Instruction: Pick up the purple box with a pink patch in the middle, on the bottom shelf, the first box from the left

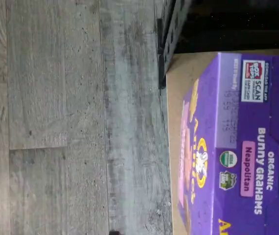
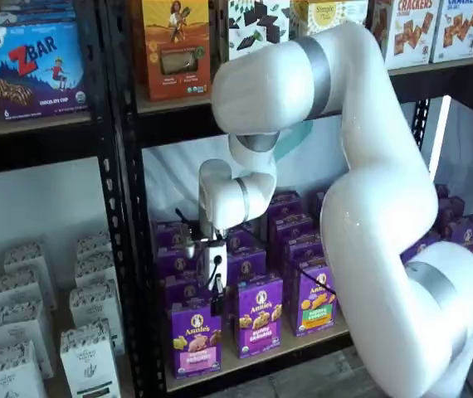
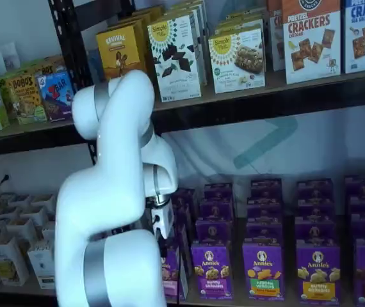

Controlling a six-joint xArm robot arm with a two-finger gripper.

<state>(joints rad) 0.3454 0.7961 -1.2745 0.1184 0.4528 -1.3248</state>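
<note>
The purple box (image 2: 196, 338) stands upright at the front left corner of the bottom shelf (image 2: 253, 355), its long axis vertical and its pink-patched face turned outward toward the front rail. The gripper (image 2: 215, 305) hangs just above the box's top; whether its fingers are parted I cannot tell. To do this well, descend straight, straddle the narrow sides, and avoid nudging the neighbouring Annie's box (image 2: 259, 316).

Purple box (image 1: 237, 147) cut off by edge in wrist view; front only a thin sliver, date stamp blurred. In a shelf view, arm (image 3: 115, 211) hides most of purple box (image 3: 170, 268). Gripper (image 2: 216, 305) fingers dark, too small; gap between them can't be told.
</note>
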